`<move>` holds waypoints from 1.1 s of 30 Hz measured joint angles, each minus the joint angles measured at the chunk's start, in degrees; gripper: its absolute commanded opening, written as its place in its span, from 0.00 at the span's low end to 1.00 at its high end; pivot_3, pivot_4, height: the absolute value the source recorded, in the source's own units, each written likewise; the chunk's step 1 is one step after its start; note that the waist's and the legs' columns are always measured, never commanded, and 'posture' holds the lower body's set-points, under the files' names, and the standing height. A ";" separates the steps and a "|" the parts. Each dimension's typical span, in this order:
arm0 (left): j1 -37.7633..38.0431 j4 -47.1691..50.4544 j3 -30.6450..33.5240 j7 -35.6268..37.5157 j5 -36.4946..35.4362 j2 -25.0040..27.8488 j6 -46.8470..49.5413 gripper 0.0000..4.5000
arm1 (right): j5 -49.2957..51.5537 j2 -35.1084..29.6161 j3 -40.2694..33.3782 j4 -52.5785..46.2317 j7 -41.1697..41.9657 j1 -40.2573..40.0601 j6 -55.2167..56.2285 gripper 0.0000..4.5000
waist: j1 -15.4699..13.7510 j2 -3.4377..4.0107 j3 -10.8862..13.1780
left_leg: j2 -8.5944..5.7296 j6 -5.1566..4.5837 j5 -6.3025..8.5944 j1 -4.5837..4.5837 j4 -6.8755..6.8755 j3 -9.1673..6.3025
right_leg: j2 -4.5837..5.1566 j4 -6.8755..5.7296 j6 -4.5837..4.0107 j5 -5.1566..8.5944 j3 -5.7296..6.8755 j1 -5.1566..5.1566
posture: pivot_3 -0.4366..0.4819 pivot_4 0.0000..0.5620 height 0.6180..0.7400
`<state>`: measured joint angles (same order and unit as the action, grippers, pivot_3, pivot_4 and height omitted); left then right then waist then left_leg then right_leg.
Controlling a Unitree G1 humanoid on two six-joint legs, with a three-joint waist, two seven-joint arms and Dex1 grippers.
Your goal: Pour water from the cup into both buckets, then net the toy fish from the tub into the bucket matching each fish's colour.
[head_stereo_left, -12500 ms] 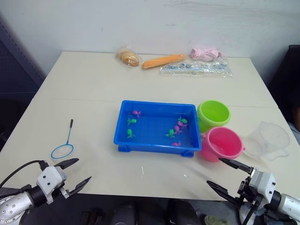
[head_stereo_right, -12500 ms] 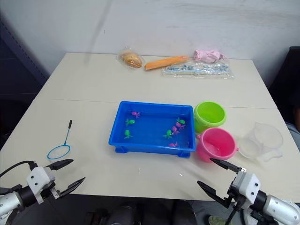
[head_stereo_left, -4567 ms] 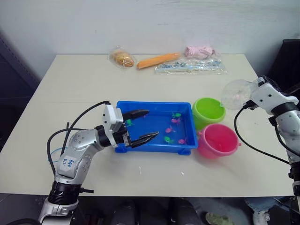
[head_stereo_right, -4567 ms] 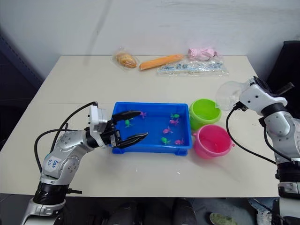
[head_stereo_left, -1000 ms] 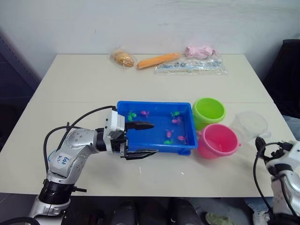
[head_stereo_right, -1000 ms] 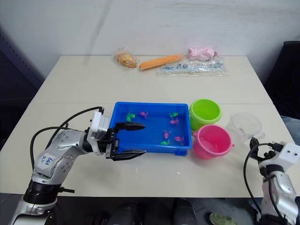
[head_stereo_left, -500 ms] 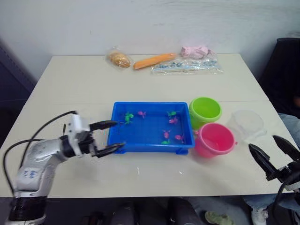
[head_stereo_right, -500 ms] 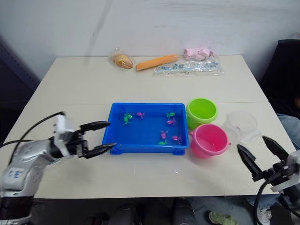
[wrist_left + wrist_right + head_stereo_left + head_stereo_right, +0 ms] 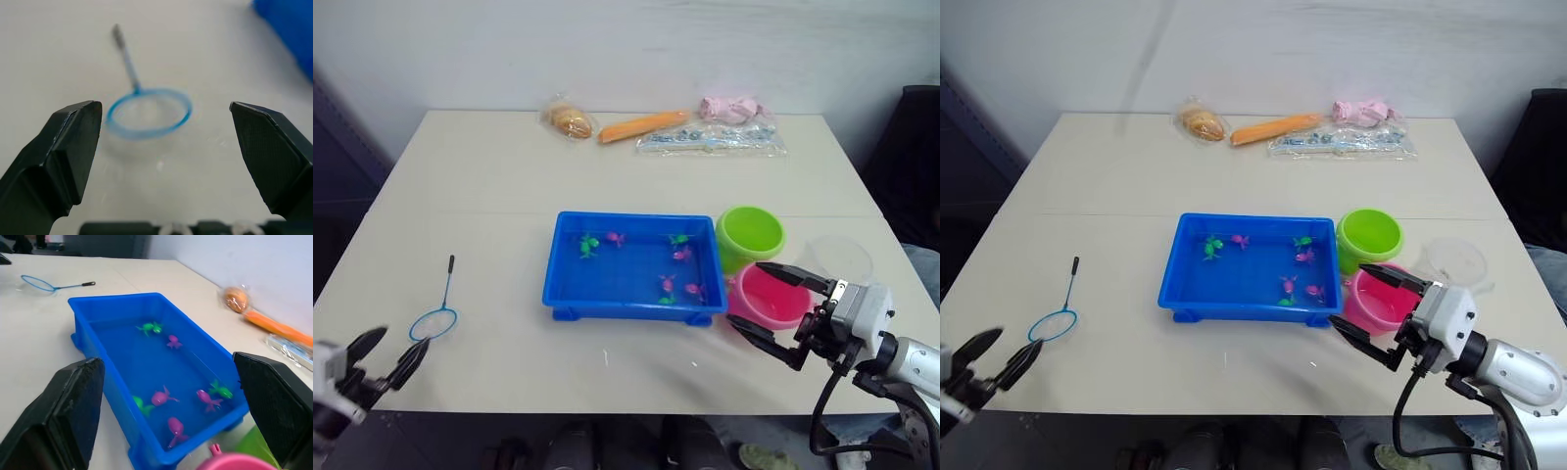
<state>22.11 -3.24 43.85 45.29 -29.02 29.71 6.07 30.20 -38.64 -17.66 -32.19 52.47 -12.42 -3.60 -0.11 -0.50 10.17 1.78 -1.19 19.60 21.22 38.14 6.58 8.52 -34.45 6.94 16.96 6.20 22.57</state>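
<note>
Beige and wide, the table stands against a pale wall. At its middle sits the blue tub, holding water and the toy fish, green and pink ones scattered over its floor. Just beside the tub's right end stand the two buckets: the green bucket toward the far edge, the pink bucket toward the near edge, the two touching or nearly so. The clear cup stands upright near the right edge, just beyond the buckets.

A small net with a blue hoop and thin dark-tipped handle lies flat near the left edge, well apart from the tub. The left claw hangs at the near left corner, fingers spread wide and grasping nothing, with the net's hoop just ahead of it. The right claw hovers at the near edge by the pink bucket, fingers also spread wide and holding nothing, pointing toward the tub.

Along the far edge lie a wrapped bun, an orange carrot-shaped thing, a clear plastic bag and a pink bundle.
</note>
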 measured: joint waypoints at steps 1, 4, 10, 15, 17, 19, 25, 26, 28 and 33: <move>0.58 -0.49 0.70 -0.65 0.00 -0.40 0.00 1.00 | 0.00 0.00 0.13 0.05 0.28 0.23 0.22 0.99 | -0.19 -0.08 0.02 | -0.01 -0.03 0.02 0.02 0.04 0.00 | 0.00 0.01 0.00 0.00 0.05 0.00 | 0.48 0.27 1.00; 2.89 -2.52 4.38 -4.18 -0.31 -1.44 0.29 1.00 | -0.04 0.01 0.98 0.34 2.98 0.24 3.69 0.99 | -0.68 -0.29 -0.09 | -0.01 -0.12 0.13 0.01 0.07 0.00 | 0.07 0.11 0.00 0.00 0.02 -0.05 | 0.48 0.27 1.00; 1.12 -0.93 6.47 -12.12 -1.59 -2.63 4.48 1.00 | 2.80 2.03 3.95 0.86 8.62 0.34 8.16 0.99 | -1.28 -0.36 -0.13 | 0.13 0.09 0.36 -0.04 0.08 -0.06 | 0.16 0.11 -0.02 -0.02 -0.01 -0.09 | 0.48 0.27 1.00; -11.53 5.78 -1.01 -21.02 -3.46 3.49 19.99 1.00 | 6.72 2.55 8.66 0.37 11.19 5.12 7.71 0.99 | -1.22 -0.35 -0.13 | 0.12 0.32 0.10 -0.07 0.09 -0.08 | 0.08 -0.19 -0.05 -0.04 0.03 -0.04 | 0.48 0.27 1.00; -18.05 6.72 -5.07 -24.99 -2.96 7.67 27.63 1.00 | 8.09 2.53 9.41 0.05 10.97 7.68 6.37 0.99 | -1.17 -0.35 -0.13 | 0.08 0.22 -0.10 -0.06 0.09 -0.06 | -0.05 -0.30 -0.05 -0.03 0.04 -0.02 | 0.48 0.27 1.00; -22.39 6.84 -8.25 -27.24 -1.94 9.97 32.30 1.00 | 8.61 2.47 10.05 -0.02 10.71 8.81 5.38 0.99 | -0.94 -0.31 -0.11 | 0.01 0.20 -0.09 -0.08 0.04 0.03 | -0.09 -0.49 -0.05 -0.04 0.04 0.00 | 0.48 0.27 1.00; -35.12 -0.21 -17.61 -33.79 2.40 11.78 46.99 1.00 | 8.74 2.21 10.50 -0.12 10.21 9.41 3.51 0.99 | -0.14 -0.35 -0.11 | -0.02 0.12 -0.05 -0.02 0.05 0.15 | -0.13 -0.53 -0.03 -0.04 0.24 0.07 | 0.48 0.27 1.00; -35.81 -0.61 -18.44 -33.73 2.67 11.85 47.39 1.00 | 8.70 2.21 10.50 -0.16 10.10 9.45 3.49 0.99 | -0.06 -0.35 -0.11 | -0.03 0.12 -0.04 -0.01 0.05 0.16 | -0.13 -0.51 -0.03 -0.04 0.26 0.08 | 0.48 0.27 1.00; -38.52 -3.79 -20.86 -33.59 4.40 11.99 47.57 1.00 | 8.37 2.20 10.46 -0.37 9.64 9.21 3.43 0.99 | -0.03 -0.36 -0.11 | -0.04 0.12 -0.04 0.00 0.05 0.18 | -0.13 -0.48 -0.03 -0.04 0.29 0.08 | 0.48 0.27 1.00; -43.04 -9.85 -26.36 -33.03 7.49 11.10 48.68 1.00 | 7.28 2.18 10.12 -1.19 9.26 7.24 3.91 0.99 | -0.02 -0.37 -0.11 | -0.03 0.12 -0.05 0.00 0.11 0.25 | -0.14 -0.48 -0.02 -0.03 0.31 0.07 | 0.48 0.27 1.00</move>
<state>-20.93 -13.08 17.49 12.25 -21.53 40.80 54.76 37.48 -36.46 -7.54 -33.37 61.73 -5.18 0.31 -0.13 -0.87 10.06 1.75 -1.07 19.56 21.22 38.25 6.83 8.38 -34.92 6.91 16.92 6.51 22.64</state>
